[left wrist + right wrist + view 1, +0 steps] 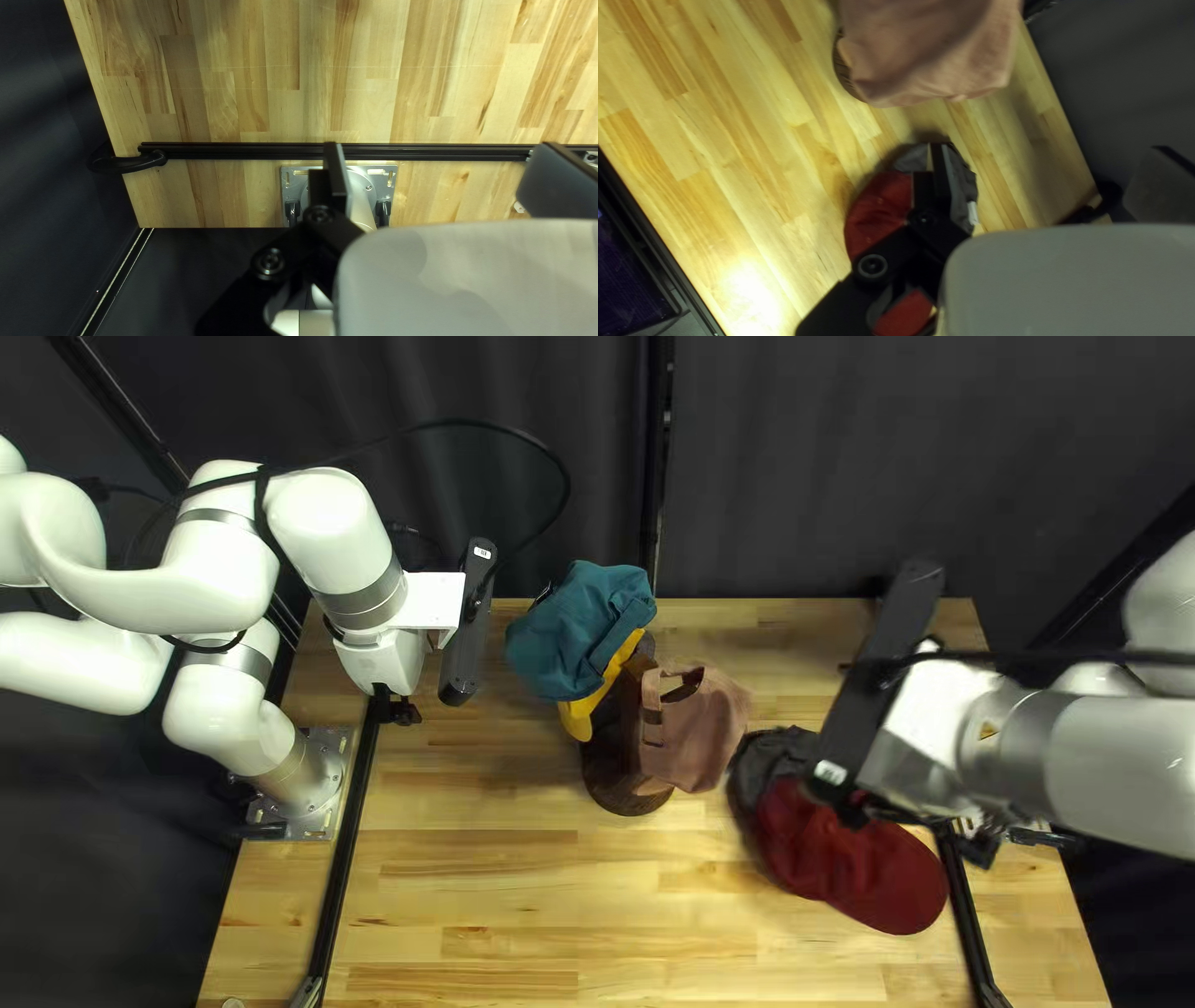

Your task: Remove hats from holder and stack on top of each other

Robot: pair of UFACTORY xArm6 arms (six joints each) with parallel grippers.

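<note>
Floppy red cloth cap, dark rounded wooden holder

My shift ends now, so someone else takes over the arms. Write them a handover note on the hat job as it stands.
Left gripper: open, empty, above the left edge of the table.
Right gripper: open, over the red hat, gripping nothing.
Hats: the red hat lies on the table, with dark grey cloth on its holder side. The teal hat with the yellow brim and the pink hat hang on the holder.
Done: red hat off.
Left: two hats to remove and stack on it.
</note>
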